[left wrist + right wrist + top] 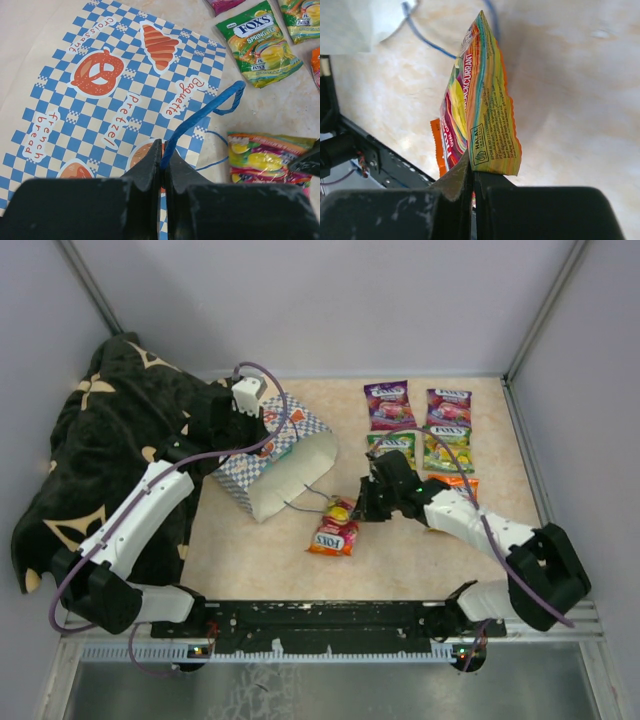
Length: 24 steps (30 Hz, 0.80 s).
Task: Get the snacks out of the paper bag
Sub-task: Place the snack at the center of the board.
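Right gripper (472,167): jaws clamped tight on the bottom edge of a multicoloured packet (480,100), which stands edgewise out from the fingers. Whether it clears the tabletop cannot be told. Its near end is orange. A loose blue cord (308,502) trails on the table between this packet and the mouth of the paper bag (285,460).

The bag lies on its side, mouth turned toward the right arm, cream interior showing. Left gripper (163,167): jaws nipped together on the bag's other cord handle (200,117), above the checkered upper side.

Beyond the right gripper, at the far right of the table, lie the left purple packet (388,403) and right purple packet (448,405). Directly nearer lie the left green-yellow packet (392,448) and right green-yellow packet (447,448). An orange-red packet (458,483) is partly hidden by the right forearm.

A black patterned blanket (100,440) is heaped at the left, under the left arm, beside the bag's closed end.
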Each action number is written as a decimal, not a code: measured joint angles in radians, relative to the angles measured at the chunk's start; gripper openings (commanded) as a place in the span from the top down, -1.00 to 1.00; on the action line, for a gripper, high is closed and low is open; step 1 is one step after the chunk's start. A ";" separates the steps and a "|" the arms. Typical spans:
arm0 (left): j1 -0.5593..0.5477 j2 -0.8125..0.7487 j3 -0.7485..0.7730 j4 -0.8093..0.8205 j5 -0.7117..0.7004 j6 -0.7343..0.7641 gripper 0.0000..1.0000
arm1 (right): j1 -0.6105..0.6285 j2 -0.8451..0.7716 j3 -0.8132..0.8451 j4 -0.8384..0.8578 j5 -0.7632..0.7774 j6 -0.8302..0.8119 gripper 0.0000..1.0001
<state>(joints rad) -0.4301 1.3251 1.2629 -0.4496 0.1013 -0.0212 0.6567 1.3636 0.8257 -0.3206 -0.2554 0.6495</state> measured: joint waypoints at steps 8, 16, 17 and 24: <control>0.000 0.001 0.000 0.000 -0.005 0.000 0.85 | -0.176 -0.295 -0.198 -0.049 0.138 0.202 1.00; 0.000 0.002 0.000 0.000 -0.004 0.000 0.85 | 0.043 -0.689 -0.491 -0.046 0.468 0.835 -0.97; 0.000 0.003 0.000 0.000 -0.003 0.000 0.85 | 0.073 -0.676 -0.476 -0.048 0.497 0.854 -0.99; 0.000 0.024 0.000 -0.004 0.005 0.000 0.80 | 0.119 -0.269 -0.032 -0.155 0.507 0.485 -0.99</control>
<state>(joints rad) -0.4297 1.3491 1.2633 -0.4538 0.1062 -0.0212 0.7761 1.0946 0.7933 -0.4759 0.2512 1.1347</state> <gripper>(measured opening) 0.085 0.992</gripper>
